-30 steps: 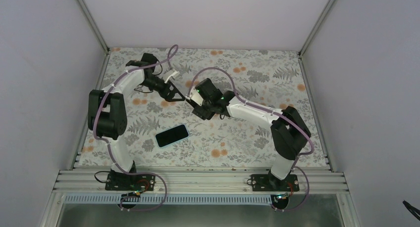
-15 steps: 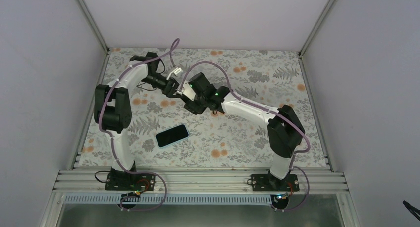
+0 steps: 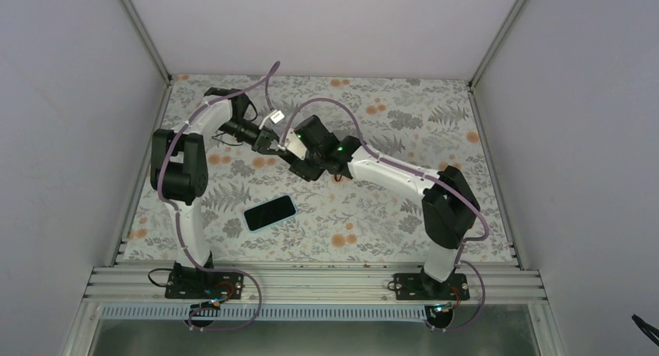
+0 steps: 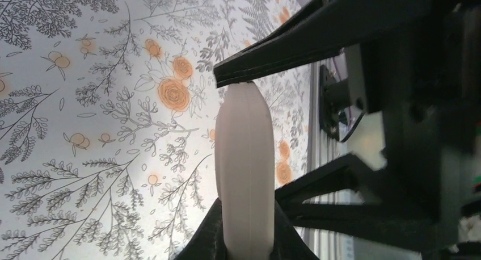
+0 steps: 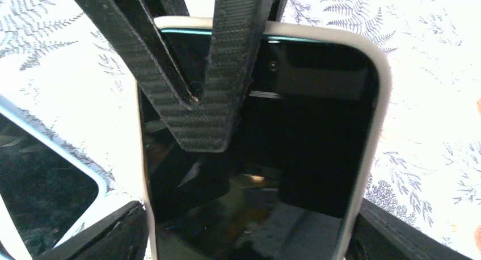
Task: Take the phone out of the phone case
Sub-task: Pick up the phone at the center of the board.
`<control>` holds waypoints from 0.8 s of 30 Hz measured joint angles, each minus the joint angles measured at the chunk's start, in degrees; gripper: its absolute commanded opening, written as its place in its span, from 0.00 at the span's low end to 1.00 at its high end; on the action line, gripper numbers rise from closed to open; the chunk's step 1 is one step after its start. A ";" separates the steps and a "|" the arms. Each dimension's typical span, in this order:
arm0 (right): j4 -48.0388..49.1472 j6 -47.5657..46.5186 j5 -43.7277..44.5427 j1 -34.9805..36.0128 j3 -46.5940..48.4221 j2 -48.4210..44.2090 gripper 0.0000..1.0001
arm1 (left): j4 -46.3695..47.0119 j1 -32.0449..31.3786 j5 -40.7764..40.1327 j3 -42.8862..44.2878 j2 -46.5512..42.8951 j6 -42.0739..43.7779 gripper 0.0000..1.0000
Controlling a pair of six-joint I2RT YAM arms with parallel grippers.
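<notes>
white phone case (image 5: pixel 381 95) with the phone (image 5: pixel 306 135) inside hangs above the floral table (image 3: pixel 388 224); left gripper (image 4: pixel 247 243) pinched tight on one end; right gripper (image 5: pixel 249 237) spread wide, clasping its long sides

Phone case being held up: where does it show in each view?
Top external: phone case, small dark sliver left of centre.
Left wrist: phone case edge-on, white strip, bottom centre.
Right wrist: phone case fills the middle, dark front facing.
Shared landmark: the floral cloth, behind it everywhere.
</notes>
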 measured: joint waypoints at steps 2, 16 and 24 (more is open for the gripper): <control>-0.74 -0.39 -2.08 -0.24 0.00 -0.74 0.87 | -0.13 -0.09 -0.44 0.02 0.00 1.51 0.02; -14.12 -15.34 -35.80 -19.85 -4.83 -19.78 0.89 | 1.88 -1.68 -6.29 -0.04 -12.52 7.61 0.02; -19.23 -19.34 -42.10 -22.86 -4.61 -14.58 0.80 | 7.26 -6.60 -12.09 -0.90 -20.50 4.87 0.02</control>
